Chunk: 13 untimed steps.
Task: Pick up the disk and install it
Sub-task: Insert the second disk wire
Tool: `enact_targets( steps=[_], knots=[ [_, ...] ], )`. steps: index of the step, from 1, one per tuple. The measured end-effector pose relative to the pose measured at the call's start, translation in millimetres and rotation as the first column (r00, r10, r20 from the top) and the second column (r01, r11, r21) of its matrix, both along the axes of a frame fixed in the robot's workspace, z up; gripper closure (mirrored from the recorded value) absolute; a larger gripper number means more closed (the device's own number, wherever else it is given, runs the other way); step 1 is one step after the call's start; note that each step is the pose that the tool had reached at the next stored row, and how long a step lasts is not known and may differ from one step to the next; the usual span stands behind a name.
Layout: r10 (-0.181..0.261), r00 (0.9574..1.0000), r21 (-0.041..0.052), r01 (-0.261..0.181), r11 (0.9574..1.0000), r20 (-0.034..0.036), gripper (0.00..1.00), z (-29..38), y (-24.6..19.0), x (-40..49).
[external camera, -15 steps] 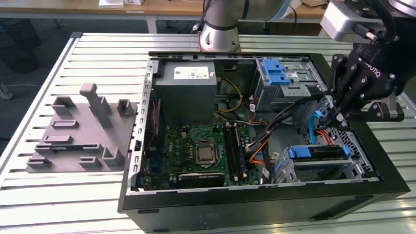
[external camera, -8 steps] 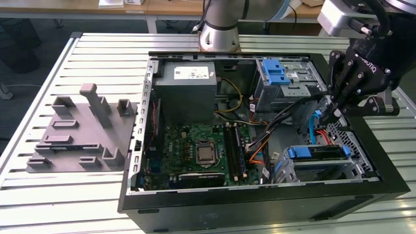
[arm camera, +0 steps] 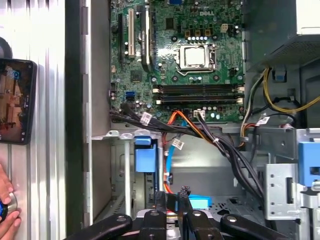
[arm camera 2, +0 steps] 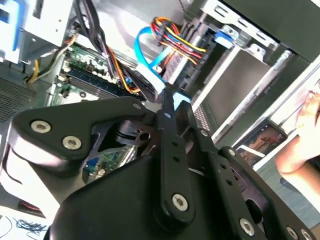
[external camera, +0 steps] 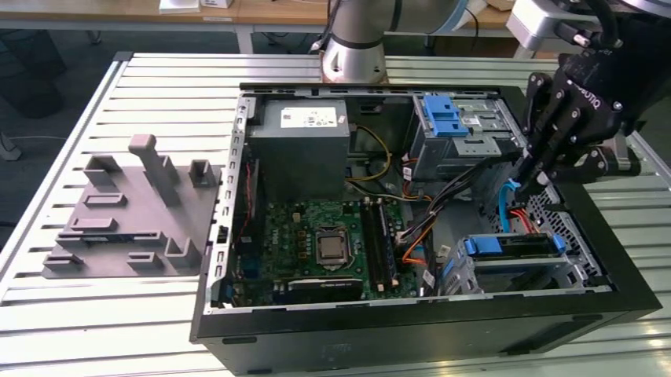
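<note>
The disk (external camera: 511, 246) lies flat in the lower metal bay at the front right corner of the open computer case (external camera: 419, 334), and its blue carrier shows along the top edge. In the first wrist view the blue carrier (arm camera: 146, 155) sits inside that bay. My black gripper (external camera: 522, 179) hangs over the case's right side, above and just behind the disk and apart from it. Its fingers (arm camera: 160, 200) stand close together, shut, beside a light blue cable (external camera: 511, 206), with nothing that I can make out between them. The gripper (arm camera 2: 167, 102) points down at the cable bundle.
A grey cage with a blue latch (external camera: 453, 119) and a power-supply box (external camera: 304, 145) fill the case's back. The motherboard (external camera: 327, 245) lies to the left of the gripper in the exterior view, and loose cables (arm camera: 220, 145) lie below the gripper. A grey fixture (external camera: 131, 212) sits on the slatted table. A person's hand (arm camera: 7, 210) and a phone (arm camera: 17, 100) rest beside the case.
</note>
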State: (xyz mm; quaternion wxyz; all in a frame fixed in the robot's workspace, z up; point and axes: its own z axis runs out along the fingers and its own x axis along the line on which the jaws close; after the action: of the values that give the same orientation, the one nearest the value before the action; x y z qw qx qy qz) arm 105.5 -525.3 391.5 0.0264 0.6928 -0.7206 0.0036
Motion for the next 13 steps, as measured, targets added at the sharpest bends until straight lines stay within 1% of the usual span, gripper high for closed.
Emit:
enact_targets(
  steps=[1,2,4,6,13],
  knots=[
    [0.000,1.0000,0.0000,0.000,1.0000,0.0004,0.76,-0.2,1.3,0.0],
    [0.000,1.0000,-0.0003,0.000,1.0000,0.0010,0.76,-0.8,1.6,-0.2],
    [0.000,1.0000,-0.0027,0.000,1.0000,0.0052,0.76,-2.6,1.6,-0.8],
    [0.000,1.0000,-0.0051,0.000,1.0000,0.0094,0.76,-5.3,1.6,-1.1],
    [0.000,0.9999,-0.0057,0.000,1.0000,0.0156,0.76,-15.1,1.7,-1.5]
  ],
)
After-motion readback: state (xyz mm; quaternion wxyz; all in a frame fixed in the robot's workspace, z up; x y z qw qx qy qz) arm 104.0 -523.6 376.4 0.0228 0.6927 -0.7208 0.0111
